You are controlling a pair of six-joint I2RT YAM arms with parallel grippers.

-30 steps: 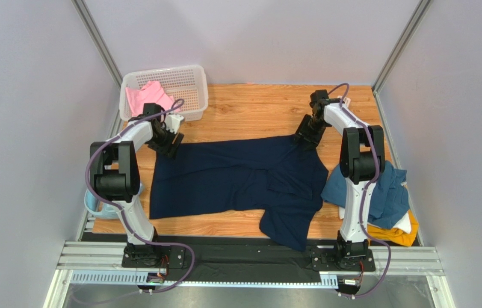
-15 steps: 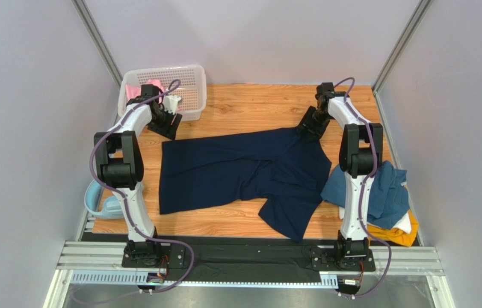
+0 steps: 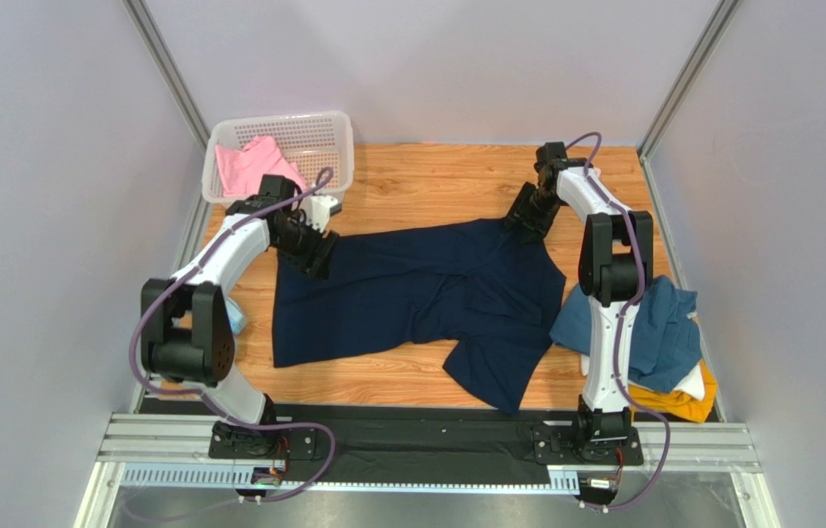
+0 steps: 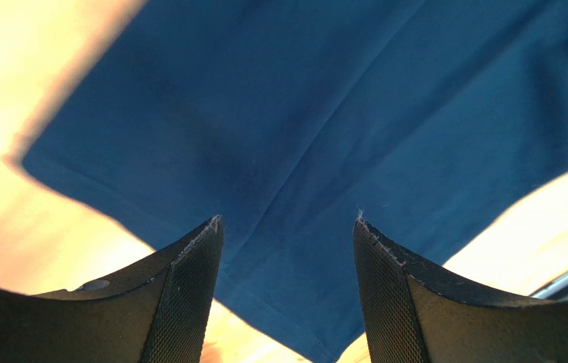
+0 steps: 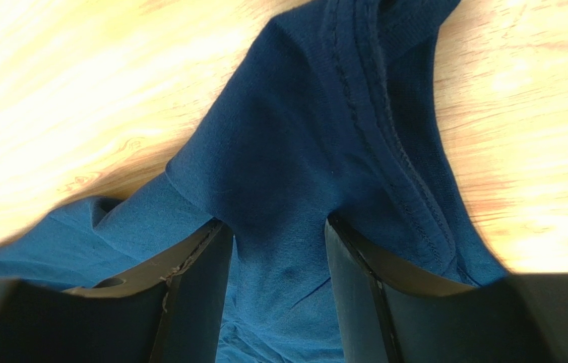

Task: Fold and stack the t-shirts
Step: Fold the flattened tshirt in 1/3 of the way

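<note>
**Navy tee spread under both grippers**

On the wood table [image 3: 439,176] we see the navy tee [image 3: 417,297] lying open, reaching from L gripper [image 3: 316,255] to R gripper [image 3: 524,220]. The teal tee [image 3: 665,330] is crumpled to the right of the R gripper, beside its arm. The basket [image 3: 329,132] just beyond the L gripper holds the pink tee [image 3: 252,167]. L gripper is part open over the tee's corner. R gripper's fingers are apart w/ cloth between, prob. unpinched.

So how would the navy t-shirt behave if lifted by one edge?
Probably floppy: the navy t-shirt lies flat but creased, following the table. Lifted, it would likely sag and trail from the grip, being large. Pushed, it would probably bunch into folds, like those near its collar.
</note>
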